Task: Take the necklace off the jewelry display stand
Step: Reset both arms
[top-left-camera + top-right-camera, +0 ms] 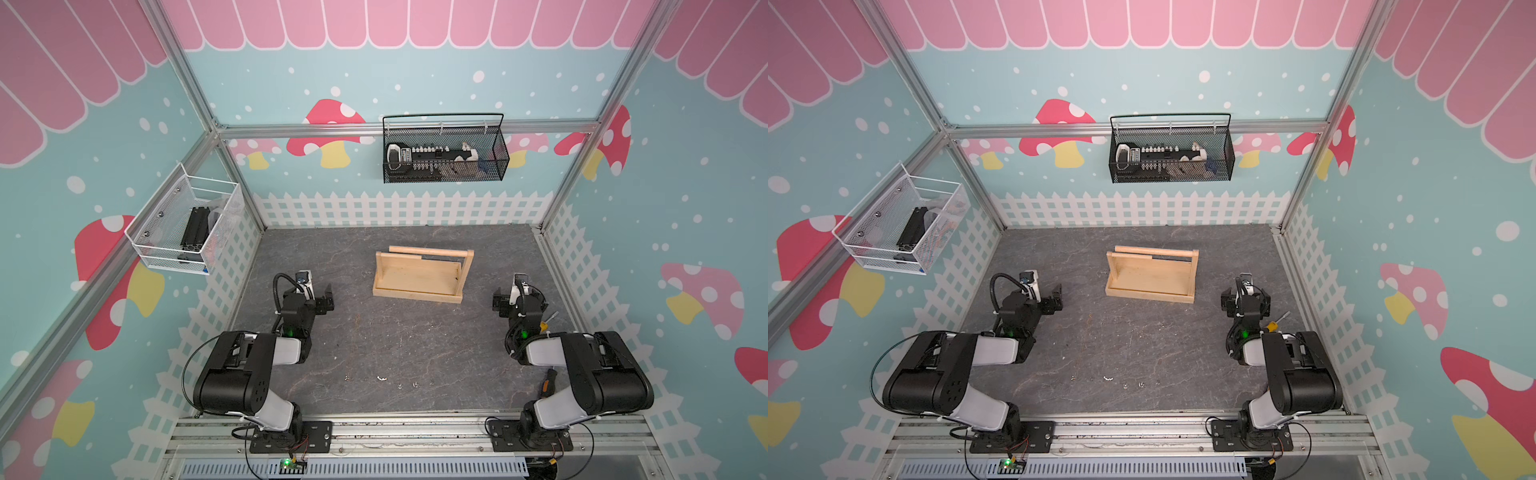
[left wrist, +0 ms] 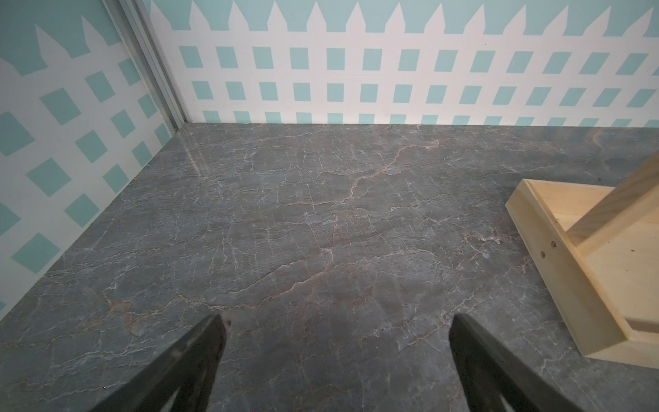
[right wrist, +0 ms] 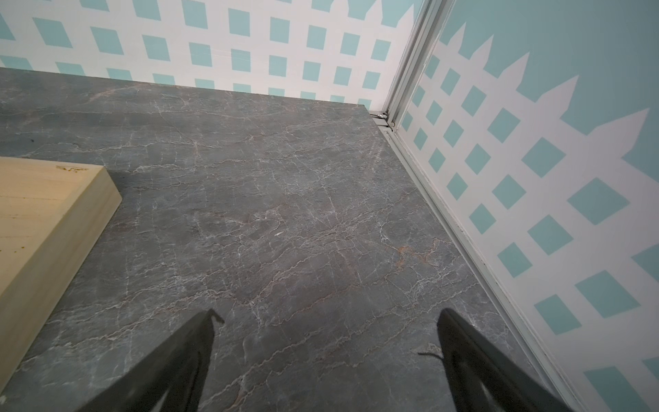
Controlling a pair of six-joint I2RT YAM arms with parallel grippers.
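The jewelry display stand [image 1: 415, 279] sits in the middle of a top view. The left gripper [image 1: 326, 299] and right gripper [image 1: 500, 301] gape wide, empty. The necklace is too thin to see, so a blind grab might tip the stand.

Pale bare-wood jewelry display stand [image 1: 419, 276] on a dark grey, white-veined marble-patterned table [image 1: 374, 340].
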